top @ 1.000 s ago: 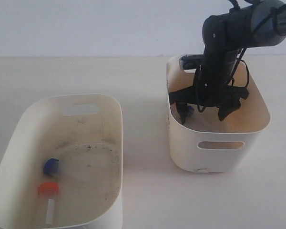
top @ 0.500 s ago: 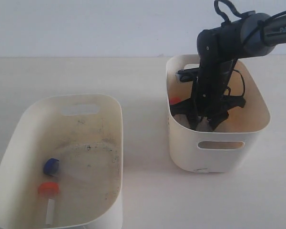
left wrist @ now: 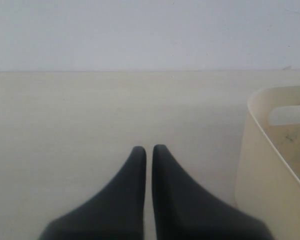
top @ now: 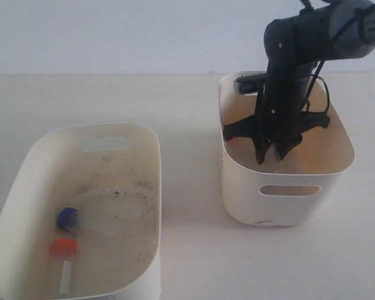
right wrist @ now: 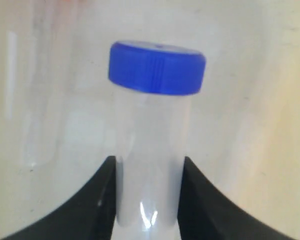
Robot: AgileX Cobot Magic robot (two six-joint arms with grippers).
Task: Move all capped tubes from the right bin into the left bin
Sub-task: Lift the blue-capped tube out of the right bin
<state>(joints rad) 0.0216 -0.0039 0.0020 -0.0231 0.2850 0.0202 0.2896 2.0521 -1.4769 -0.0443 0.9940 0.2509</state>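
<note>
The pale desk [top: 112, 94] fills most of the exterior view. On it, at the lower left of the frame, sits the left bin [top: 112, 127], its floor speckled dark. At the right of the frame stands the right bin [top: 244, 187], cleaner and yellowish inside. The right arm [top: 294, 56] reaches from the upper right corner into the right bin, and its right tool [right wrist: 149, 162] sits low between the walls.

In the right wrist view we see that tool clamped on a blue-capped tube [right wrist: 150, 125], one black finger pressed to each side of the clear body below the cap. We cannot tell whether the tube is off the bin floor. The left tool [left wrist: 148, 148] hangs over bare desk with its fingers together and nothing between them. The left bin's wall shows at the right edge of its view.

Two tubes lie in the left bin, toward the lower left of the exterior frame: a lying blue tube [top: 67, 217] and, just below it, an orange-capped tube [top: 64, 265] with a white strip.

We judge the task about half done. The clamped tube is not yet carried across. A faint clear shape [right wrist: 37, 100] beside it, with an orange smear at the frame's top edge, is likely the fourth tube, though it is too blurred to be sure.
</note>
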